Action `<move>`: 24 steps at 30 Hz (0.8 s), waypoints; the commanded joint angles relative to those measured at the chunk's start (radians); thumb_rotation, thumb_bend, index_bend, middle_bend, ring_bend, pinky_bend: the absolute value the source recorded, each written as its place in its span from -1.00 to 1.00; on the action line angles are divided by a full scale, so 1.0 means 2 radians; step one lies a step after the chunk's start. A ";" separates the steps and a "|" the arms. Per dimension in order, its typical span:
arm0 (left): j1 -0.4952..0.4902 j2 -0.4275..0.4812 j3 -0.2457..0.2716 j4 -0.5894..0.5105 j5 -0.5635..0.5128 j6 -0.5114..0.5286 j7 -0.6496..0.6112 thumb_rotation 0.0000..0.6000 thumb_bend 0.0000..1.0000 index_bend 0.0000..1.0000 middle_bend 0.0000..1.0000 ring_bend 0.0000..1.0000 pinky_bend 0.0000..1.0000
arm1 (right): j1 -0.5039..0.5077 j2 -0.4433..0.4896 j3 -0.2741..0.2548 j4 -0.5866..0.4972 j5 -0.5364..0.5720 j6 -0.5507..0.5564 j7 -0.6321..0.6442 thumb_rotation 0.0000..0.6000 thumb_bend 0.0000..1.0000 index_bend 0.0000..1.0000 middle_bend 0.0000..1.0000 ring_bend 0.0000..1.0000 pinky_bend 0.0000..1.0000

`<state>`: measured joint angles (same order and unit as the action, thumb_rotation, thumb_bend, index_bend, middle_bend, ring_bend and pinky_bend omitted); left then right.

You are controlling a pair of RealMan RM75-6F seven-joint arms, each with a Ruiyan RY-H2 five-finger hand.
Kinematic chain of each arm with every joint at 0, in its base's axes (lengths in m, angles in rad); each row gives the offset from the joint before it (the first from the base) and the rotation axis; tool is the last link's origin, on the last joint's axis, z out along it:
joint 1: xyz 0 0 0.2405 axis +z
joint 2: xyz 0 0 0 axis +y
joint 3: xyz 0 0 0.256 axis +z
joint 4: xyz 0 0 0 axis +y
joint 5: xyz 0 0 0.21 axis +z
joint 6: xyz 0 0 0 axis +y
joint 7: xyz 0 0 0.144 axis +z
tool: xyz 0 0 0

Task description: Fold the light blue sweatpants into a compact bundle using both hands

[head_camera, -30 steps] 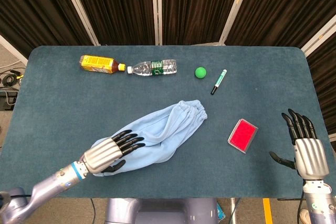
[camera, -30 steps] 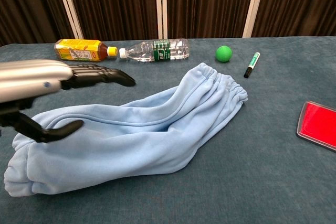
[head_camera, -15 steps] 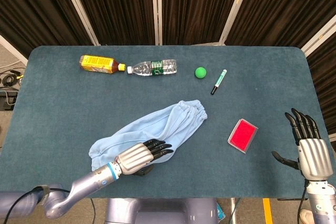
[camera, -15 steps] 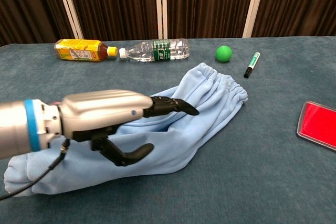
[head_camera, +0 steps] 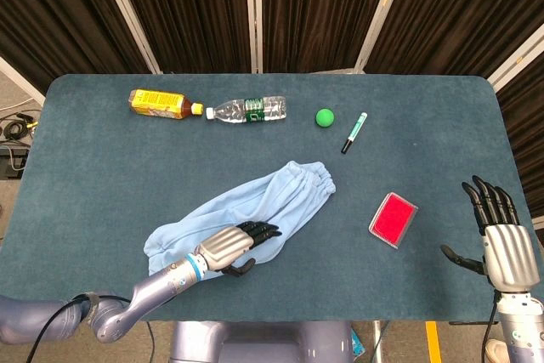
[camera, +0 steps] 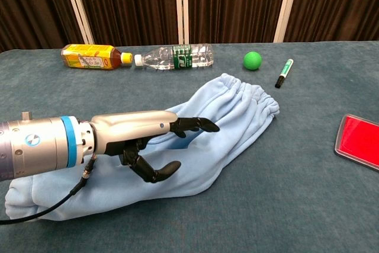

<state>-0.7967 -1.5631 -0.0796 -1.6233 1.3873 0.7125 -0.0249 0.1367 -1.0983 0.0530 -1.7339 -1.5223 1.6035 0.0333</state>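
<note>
Light blue sweatpants (head_camera: 255,210) lying lengthwise, near-left to centre, waistband toward far right; not yet folded. Left hand (head_camera: 231,246) now rotated and pushed in along near edge of the cloth from an earlier spot over the cuff end; fingers (camera: 192,124) spread, thumb hooked beneath, holding nothing. Probably setting up the first fold. Right hand (head_camera: 501,240) unmoved at near right, fingers apart, holding nothing.
</note>
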 commanded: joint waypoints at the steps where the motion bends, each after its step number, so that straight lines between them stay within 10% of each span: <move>1: -0.001 0.000 -0.005 0.015 -0.019 0.000 0.010 1.00 0.32 -1.00 -1.00 -1.00 -0.82 | -0.001 0.000 0.001 -0.002 -0.001 0.000 0.001 1.00 -1.00 -0.95 -1.00 -1.00 -1.00; 14: 0.009 0.013 0.001 0.045 -0.052 0.008 0.002 1.00 0.32 -1.00 -1.00 -1.00 -0.82 | -0.007 0.003 0.009 -0.007 -0.009 -0.004 0.002 1.00 -1.00 -0.95 -1.00 -1.00 -1.00; 24: 0.033 0.045 0.007 0.028 0.045 0.096 -0.063 1.00 0.32 -1.00 -1.00 -1.00 -0.89 | -0.012 0.004 0.011 -0.009 -0.013 -0.006 0.003 1.00 -1.00 -0.95 -1.00 -1.00 -1.00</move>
<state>-0.7444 -1.4964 -0.0724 -1.5567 1.4372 0.8705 -0.1180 0.1137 -1.0896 0.0756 -1.7516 -1.5482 1.5919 0.0397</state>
